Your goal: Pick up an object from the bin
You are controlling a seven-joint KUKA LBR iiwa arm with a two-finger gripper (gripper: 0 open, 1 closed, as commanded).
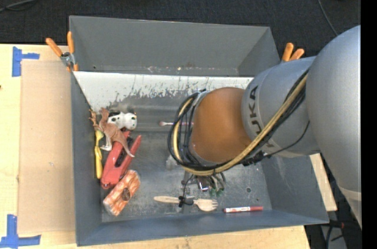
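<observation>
While the arm (294, 106) leans into the grey bin (171, 47) from the right, its orange wrist cover (215, 124) and looped cables hide much of the middle of the floor from me. Below that cover I can make out the gripper (189, 195), down low near the front wall. It sits right over the middle of a pale wooden fork (206, 205) that lies flat on the bin floor, running left to right. From my angle the gripper's dark tip overlaps the fork's handle. I cannot tell whether the gripper is released or clenched, nor whether it touches the fork. Just to the right of the fork a slim red and white pen (242, 209) lies along the front wall, apart from it.

Nearly everything else I see is heaped against the left wall, well apart from the gripper. A red hand tool (118, 162) lies at a slant, with a yellow strip (98, 153) beside it on the wall side. An orange patterned packet (121, 192) lies at the heap's front end. At the back end a small white and black toy animal (122, 120) sits next to a brown figure (103, 122).
</observation>
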